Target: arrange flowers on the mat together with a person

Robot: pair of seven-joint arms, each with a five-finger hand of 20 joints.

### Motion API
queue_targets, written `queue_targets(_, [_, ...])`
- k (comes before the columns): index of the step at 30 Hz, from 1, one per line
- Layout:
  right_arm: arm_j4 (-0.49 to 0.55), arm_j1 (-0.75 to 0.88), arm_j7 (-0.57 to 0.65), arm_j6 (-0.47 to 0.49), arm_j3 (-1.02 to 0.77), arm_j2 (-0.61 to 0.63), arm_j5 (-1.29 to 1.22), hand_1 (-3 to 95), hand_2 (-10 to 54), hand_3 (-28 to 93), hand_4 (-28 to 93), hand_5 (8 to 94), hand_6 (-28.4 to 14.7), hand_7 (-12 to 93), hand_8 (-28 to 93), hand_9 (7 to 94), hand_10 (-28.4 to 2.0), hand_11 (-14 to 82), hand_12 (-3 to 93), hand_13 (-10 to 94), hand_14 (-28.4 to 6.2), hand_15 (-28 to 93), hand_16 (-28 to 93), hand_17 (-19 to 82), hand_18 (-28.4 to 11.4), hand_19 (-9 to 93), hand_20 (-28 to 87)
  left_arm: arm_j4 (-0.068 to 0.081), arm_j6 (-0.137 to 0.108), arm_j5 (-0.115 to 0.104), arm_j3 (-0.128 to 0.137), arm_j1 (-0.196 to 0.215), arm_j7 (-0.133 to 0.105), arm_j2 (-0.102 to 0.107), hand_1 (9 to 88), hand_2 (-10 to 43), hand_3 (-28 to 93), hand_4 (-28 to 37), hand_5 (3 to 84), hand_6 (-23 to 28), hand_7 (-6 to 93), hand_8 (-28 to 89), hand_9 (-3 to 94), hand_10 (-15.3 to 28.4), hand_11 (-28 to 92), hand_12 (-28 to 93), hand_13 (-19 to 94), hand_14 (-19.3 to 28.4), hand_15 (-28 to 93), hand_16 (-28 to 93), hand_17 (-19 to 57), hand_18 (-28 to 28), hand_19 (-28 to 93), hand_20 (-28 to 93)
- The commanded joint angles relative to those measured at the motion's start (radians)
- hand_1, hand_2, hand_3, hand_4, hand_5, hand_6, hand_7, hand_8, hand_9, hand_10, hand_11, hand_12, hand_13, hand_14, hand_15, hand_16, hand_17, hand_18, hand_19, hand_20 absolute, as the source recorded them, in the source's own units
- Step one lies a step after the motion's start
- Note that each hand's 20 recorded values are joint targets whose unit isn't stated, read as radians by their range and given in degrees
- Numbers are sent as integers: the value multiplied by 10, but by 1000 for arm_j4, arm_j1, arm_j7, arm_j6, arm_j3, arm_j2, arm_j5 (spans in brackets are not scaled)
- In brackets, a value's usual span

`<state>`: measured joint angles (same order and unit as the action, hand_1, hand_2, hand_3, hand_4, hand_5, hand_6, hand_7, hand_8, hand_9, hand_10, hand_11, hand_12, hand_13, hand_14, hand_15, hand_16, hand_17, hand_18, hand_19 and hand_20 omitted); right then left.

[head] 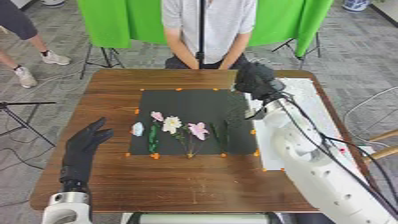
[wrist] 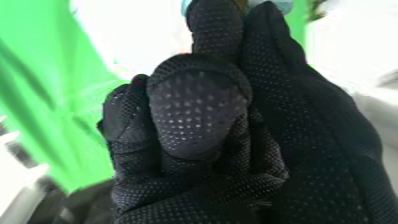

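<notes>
On the black mat [head: 182,100] lie a pale blue flower [head: 138,129], a small pink flower [head: 157,116], a white flower [head: 171,124] and a larger pink flower [head: 198,131]. Green leafy stems [head: 153,141] lie among them and toward the mat's right part. My right hand [head: 256,81] is above the mat's far right corner. In the right wrist view, my right hand [wrist: 200,112] has curled fingers and its thumb in front; light blue petals [wrist: 282,4] show at its fingertips. My left hand [head: 84,145] is open over the table, left of the mat.
A white board [head: 306,95] lies along the table's right side, beneath my right arm. Orange markers [head: 155,156] edge the mat. Brown tabletop [head: 160,185] extends between the mat and the near edge. Green cloth [head: 293,20] hangs beyond the table.
</notes>
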<state>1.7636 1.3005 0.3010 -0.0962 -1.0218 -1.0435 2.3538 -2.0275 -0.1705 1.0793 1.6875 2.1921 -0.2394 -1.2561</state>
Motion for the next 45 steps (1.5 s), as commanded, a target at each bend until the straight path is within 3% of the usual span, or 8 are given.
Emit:
queue_targets(1, [-33, -11, -32, 72, 90, -47, 25, 644, -95, 566, -227, 832, 21, 222, 91, 937, -68, 119, 414, 937, 9, 526, 262, 554, -150, 863, 353, 0, -3, 0, -5, 12, 8, -8, 218, 17, 690, -260, 486, 26, 121, -65, 508, 151, 207, 145, 387, 175, 204, -5, 61, 114, 113, 155])
queue_targets(17, [-62, -18, -46, 97, 107, -29, 41, 593, -95, 566, -214, 797, 36, 221, 73, 926, -72, 117, 479, 937, 3, 501, 299, 521, -166, 868, 365, 3, 4, 0, -6, 11, 6, -6, 219, 15, 691, -257, 487, 23, 123, -67, 508, 150, 208, 145, 387, 174, 202, -5, 61, 114, 113, 155])
queue_targets(32, [-78, -14, -70, 138, 105, -16, 64, 549, -95, 525, -185, 756, 36, 183, 52, 878, -84, 217, 403, 933, -3, 483, 324, 510, -174, 861, 374, 6, 20, 4, -2, 3, 11, -7, 235, 13, 709, -197, 485, 17, 122, -66, 506, 148, 206, 145, 387, 173, 199, -4, 61, 115, 111, 154])
queue_targets(37, [-74, -12, -82, 151, 103, -3, 79, 497, -95, 618, -231, 732, 41, 185, 30, 862, -88, 239, 381, 932, -3, 481, 328, 508, -173, 857, 376, 5, 21, 5, 1, 7, 10, -8, 236, 11, 709, -193, 485, 14, 123, -67, 506, 148, 206, 145, 387, 173, 199, -3, 61, 115, 111, 154])
queue_targets(45, [-80, -19, -85, 152, 99, 8, 96, 459, -95, 665, -256, 712, 44, 178, -10, 846, -94, 268, 351, 929, -3, 480, 327, 506, -172, 853, 380, 5, 26, 6, 1, 9, 10, -8, 239, 8, 708, -191, 487, 12, 125, -68, 506, 148, 206, 145, 387, 174, 199, -3, 61, 115, 111, 154])
